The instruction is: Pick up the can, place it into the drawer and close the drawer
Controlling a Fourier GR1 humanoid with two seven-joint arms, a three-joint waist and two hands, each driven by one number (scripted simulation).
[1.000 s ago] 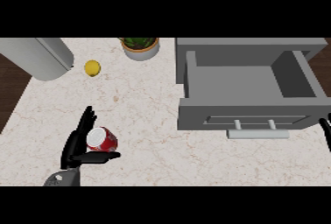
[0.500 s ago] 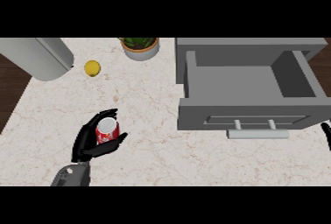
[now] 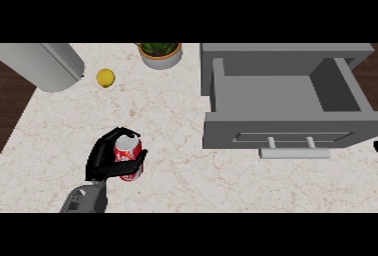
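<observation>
A red can (image 3: pixel 126 154) with a silver top is in my left hand (image 3: pixel 100 159), low on the left of the counter. The fingers curl round its left side and the thumb wraps its right side, hiding part of it. The can looks lifted and tilted a little. The grey drawer (image 3: pixel 284 131) stands open at the right with nothing in it, its bar handle (image 3: pixel 294 153) facing me. It lies well to the right of the can. Only a dark sliver of my right hand (image 3: pixel 375 147) shows at the right edge.
A yellow lemon (image 3: pixel 105 77) lies at the back left beside a large grey cylinder (image 3: pixel 41 65). A potted plant (image 3: pixel 160 53) stands at the back, just left of the drawer. The counter's left edge (image 3: pixel 16 131) borders dark wood.
My left hand has closed round the can, which was between straight fingers a second ago. The can now sits slightly further right and looks raised. The drawer has not moved.
</observation>
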